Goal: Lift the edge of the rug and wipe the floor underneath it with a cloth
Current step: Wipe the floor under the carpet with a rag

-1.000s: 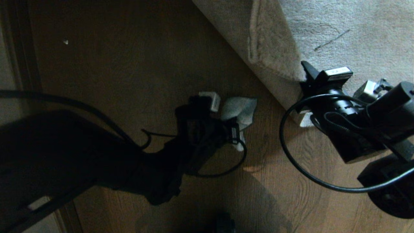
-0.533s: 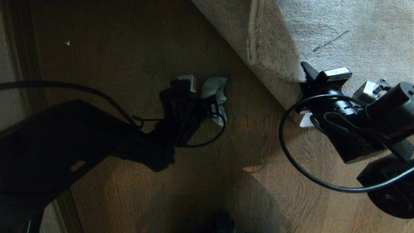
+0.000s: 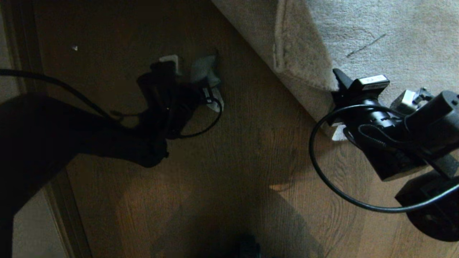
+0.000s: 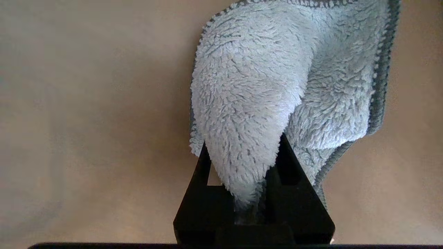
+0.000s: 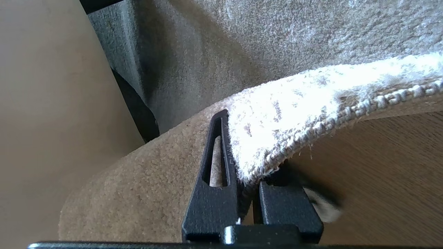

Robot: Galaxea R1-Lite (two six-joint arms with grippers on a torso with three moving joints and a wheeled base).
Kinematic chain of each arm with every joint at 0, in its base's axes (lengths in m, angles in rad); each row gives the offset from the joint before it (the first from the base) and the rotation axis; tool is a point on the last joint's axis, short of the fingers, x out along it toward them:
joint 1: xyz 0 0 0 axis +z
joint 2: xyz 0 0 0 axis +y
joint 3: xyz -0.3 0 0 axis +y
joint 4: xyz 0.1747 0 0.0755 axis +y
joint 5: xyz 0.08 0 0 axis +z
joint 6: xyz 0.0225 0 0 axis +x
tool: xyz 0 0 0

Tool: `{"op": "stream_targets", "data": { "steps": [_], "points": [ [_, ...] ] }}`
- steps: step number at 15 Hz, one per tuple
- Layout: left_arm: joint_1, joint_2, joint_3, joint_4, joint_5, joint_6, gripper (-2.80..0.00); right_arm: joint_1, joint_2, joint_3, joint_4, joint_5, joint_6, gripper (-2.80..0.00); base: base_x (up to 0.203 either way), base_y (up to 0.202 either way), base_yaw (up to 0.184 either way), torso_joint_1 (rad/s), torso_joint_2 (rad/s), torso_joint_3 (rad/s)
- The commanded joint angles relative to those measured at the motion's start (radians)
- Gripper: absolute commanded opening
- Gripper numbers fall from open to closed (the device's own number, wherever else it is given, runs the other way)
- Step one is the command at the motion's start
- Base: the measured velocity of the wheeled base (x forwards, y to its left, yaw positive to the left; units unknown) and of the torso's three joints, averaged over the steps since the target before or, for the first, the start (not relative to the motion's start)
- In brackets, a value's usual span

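Note:
The grey-beige rug [image 3: 387, 32] fills the upper right of the head view. The rug edge [image 3: 299, 57] is lifted and folded back, and my right gripper [image 3: 339, 86] is shut on its hemmed corner [image 5: 311, 103]. One black finger [image 5: 218, 155] lies on the backing while the other sits under the pile. Left of the rug lies bare brown plank floor [image 3: 258, 150]. My left gripper [image 3: 195, 80] is low over that floor, well left of the rug, shut on the pale bluish cloth [image 3: 204, 68]. In the left wrist view the fluffy cloth [image 4: 277, 86] bulges out from between the fingers of the left gripper [image 4: 243, 141].
A pale strip with a dark border [image 3: 14, 53] runs along the left side. A small white speck [image 3: 74, 47] lies on the floor. The right arm's black cable [image 3: 322, 179] loops over the planks, and a small white scrap [image 3: 337, 134] lies below the right gripper.
My left gripper has slid the cloth across the floor, away from the rug toward the upper left of the head view. The right gripper and the lifted rug edge have stayed still.

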Motion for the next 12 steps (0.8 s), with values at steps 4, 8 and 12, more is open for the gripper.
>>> {"op": "stream_targets", "data": {
  "steps": [4,8,12],
  "points": [
    [0.093,-0.104,0.019,0.004,0.004,0.013,-2.8,0.001,0.002,-0.003,-0.049,0.002,0.01,-2.8,0.0,0.0,0.0,0.0,0.0,0.0],
    [0.168,-0.181,0.118,-0.009,0.002,0.064,-2.8,0.001,0.002,-0.003,-0.049,0.004,0.01,-2.8,0.0,0.0,0.0,0.0,0.0,0.0],
    [0.209,-0.276,0.231,-0.007,-0.001,0.069,-2.8,0.001,0.002,-0.001,-0.049,0.014,0.01,-2.8,0.0,0.0,0.0,0.0,0.0,0.0]
  ]
}}
